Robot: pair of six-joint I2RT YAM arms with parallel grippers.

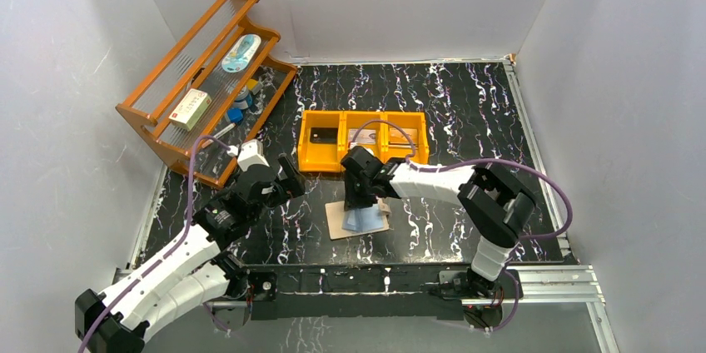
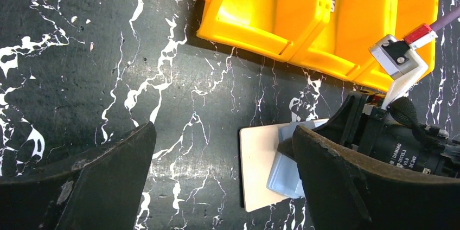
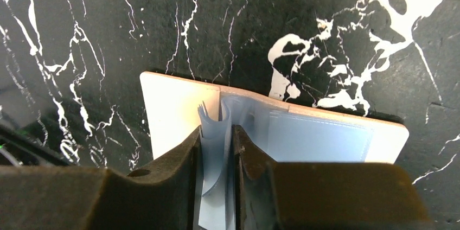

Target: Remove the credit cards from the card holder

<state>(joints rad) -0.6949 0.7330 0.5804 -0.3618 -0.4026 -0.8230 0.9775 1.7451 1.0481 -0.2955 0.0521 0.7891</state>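
The card holder (image 1: pixel 337 220) lies open on the black marbled table, its beige cover flat and its silvery-blue sleeve panels (image 3: pixel 320 138) facing up. My right gripper (image 3: pixel 216 138) is shut on a few sleeve panels (image 3: pixel 212 124) at the fold and holds them upright and curled. It stands over the holder in the top view (image 1: pixel 360 201). I see no bare card in the sleeves. My left gripper (image 2: pixel 223 148) is open and empty, hovering left of the holder (image 2: pixel 260 165). It is also in the top view (image 1: pixel 290 178).
An orange three-compartment tray (image 1: pixel 363 116) stands just behind the holder, with a dark flat item (image 1: pixel 323 134) in its left compartment. It is close ahead in the left wrist view (image 2: pixel 304 18). A wooden rack (image 1: pixel 158 116) with small items stands at the back left.
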